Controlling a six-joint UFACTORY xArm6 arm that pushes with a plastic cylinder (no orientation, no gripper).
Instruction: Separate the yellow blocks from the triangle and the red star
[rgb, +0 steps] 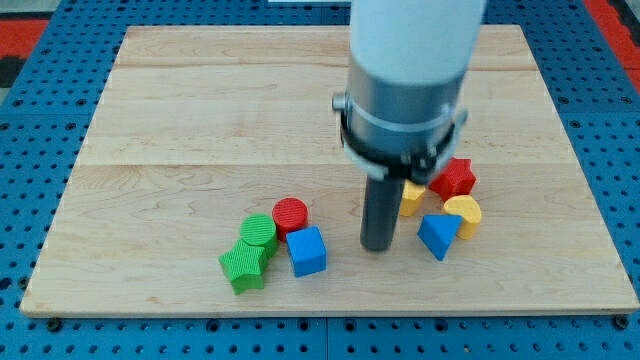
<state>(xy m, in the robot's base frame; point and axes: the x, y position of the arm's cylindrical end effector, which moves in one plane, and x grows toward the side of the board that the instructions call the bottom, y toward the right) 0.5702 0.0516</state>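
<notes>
A: Largest first. Wooden board (200, 120), pale maple grain, fills most of the frame on a blue pegboard surface (30, 200). The arm's white-and-grey cylinder comes down from top centre; the dark rod ends at my tip (377, 248), lower centre-right.

B: Hand state?

A: No hand here, nothing to spread or pinch, only a bare rod. My tip rests on the board just left of the right-hand cluster.

B: Task blocks?

A: All lower right. Red star (455, 178) at the cluster's top; blue triangle (438, 236) at its bottom. One yellow block (464, 213), rounded, sits between them on the right, touching or nearly touching both. A second yellow block (411, 197) is half hidden behind the rod, shape unclear, close beside the star.

B: Other group?

A: Lower centre-left, well apart from my tip: blue cube (308, 250), green star-like block (243, 267), green cylinder (259, 231), red cylinder (291, 214), packed together. All blocks look like ridged printed plastic, matte.

B: Risks?

A: My judgement: the four are packed tight, so a push rightward from here likely shoves the whole cluster as one and separates nothing. The triangle's slanted faces could deflect my tip. A rounded yellow may spin off-line. The cluster is near the board's lower-right edge, so a long push could send a block off.
</notes>
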